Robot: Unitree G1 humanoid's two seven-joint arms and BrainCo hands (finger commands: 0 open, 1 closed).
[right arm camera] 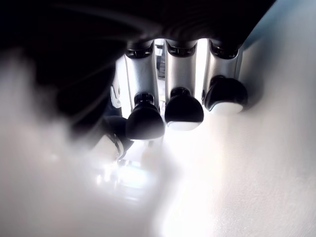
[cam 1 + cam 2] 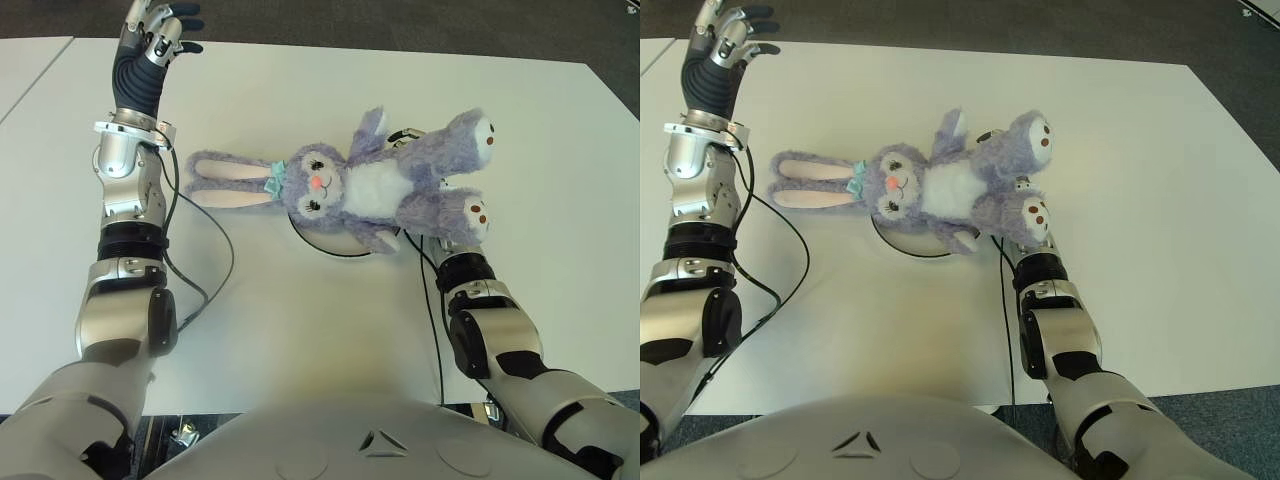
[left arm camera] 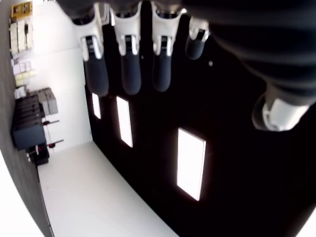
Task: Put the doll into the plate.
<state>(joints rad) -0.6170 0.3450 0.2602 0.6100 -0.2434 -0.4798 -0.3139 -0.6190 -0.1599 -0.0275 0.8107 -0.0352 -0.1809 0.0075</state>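
Note:
A purple plush rabbit doll (image 2: 375, 190) with a white belly lies face up across a white plate (image 2: 330, 246). Its head and body cover most of the plate, and only the near rim shows. Its long ears (image 2: 225, 180) stretch left onto the table. My right hand (image 1: 180, 111) is under the doll's legs, mostly hidden from the eye views, with its fingers (image 1: 144, 121) curled over the white table top. My left hand (image 2: 160, 25) is raised at the far left near the table's back edge, its fingers spread and holding nothing.
The white table (image 2: 540, 140) extends to the right and front of the plate. A black cable (image 2: 215, 260) loops on the table beside my left forearm. A second white table (image 2: 30, 60) adjoins at the far left. Dark floor lies beyond the back edge.

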